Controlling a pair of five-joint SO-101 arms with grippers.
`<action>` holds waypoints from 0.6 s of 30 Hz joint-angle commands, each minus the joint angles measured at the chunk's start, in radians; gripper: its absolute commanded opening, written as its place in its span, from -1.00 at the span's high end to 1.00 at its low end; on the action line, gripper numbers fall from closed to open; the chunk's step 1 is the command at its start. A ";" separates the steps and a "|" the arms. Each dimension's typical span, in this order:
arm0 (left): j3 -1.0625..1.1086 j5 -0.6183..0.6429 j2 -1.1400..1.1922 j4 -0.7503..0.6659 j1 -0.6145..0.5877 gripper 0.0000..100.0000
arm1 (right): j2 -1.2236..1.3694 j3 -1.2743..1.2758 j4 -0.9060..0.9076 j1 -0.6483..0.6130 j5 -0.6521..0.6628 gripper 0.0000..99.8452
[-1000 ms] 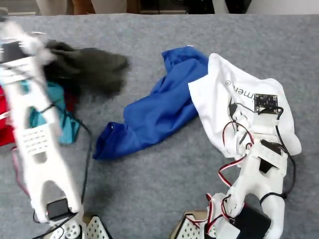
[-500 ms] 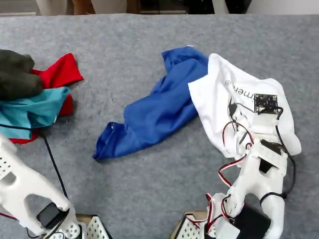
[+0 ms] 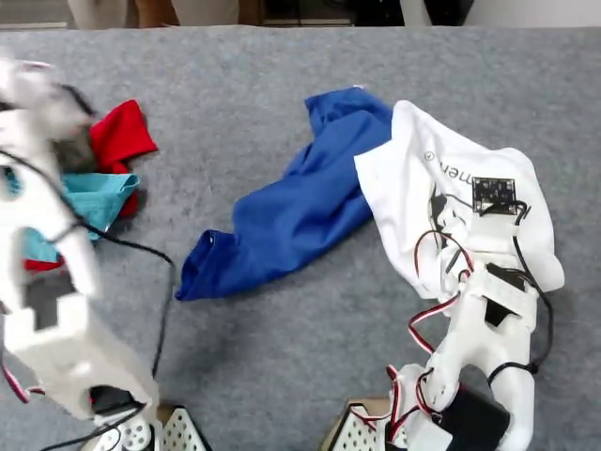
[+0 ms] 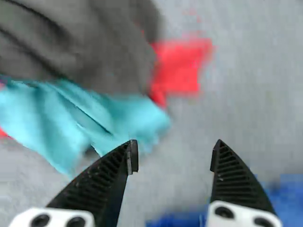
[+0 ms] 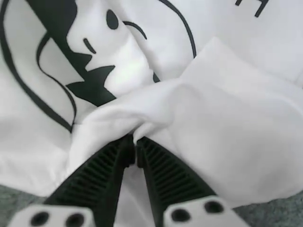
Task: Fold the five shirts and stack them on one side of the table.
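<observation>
At the table's left, a red shirt (image 3: 120, 136), a teal shirt (image 3: 92, 195) and a dark grey shirt (image 3: 71, 152) lie heaped together. My left arm (image 3: 47, 254) stretches over that heap. Its gripper (image 4: 174, 156) hovers open and empty above the teal shirt (image 4: 71, 127), beside the grey shirt (image 4: 71, 42) and red shirt (image 4: 180, 71). A crumpled blue shirt (image 3: 291, 216) lies in the middle. The white printed shirt (image 3: 441, 164) lies at the right, under my right arm (image 3: 488, 310). My right gripper (image 5: 132, 144) is shut on a raised fold of the white shirt (image 5: 227, 123).
Grey cloth covers the table (image 3: 235, 85). Both arm bases stand at the near edge, with loose cables (image 3: 441, 282) trailing over the white shirt. Bare table shows at the back and between the blue shirt and the left heap.
The dark grey shirt went from my left gripper to on top of the heap at the far left. My left arm pulled back, then swung out over the heap again. The right arm barely moved.
</observation>
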 commanded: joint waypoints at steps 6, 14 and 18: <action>0.744 -0.040 -0.189 -0.213 0.560 0.49 | -0.022 0.004 -0.015 -0.016 0.005 1.00; 1.039 -0.040 -0.093 -0.629 0.697 0.49 | -0.025 0.004 -0.015 -0.015 0.005 1.00; 1.031 -0.009 -0.025 -0.631 0.680 0.65 | -0.025 0.004 -0.015 -0.015 0.005 1.00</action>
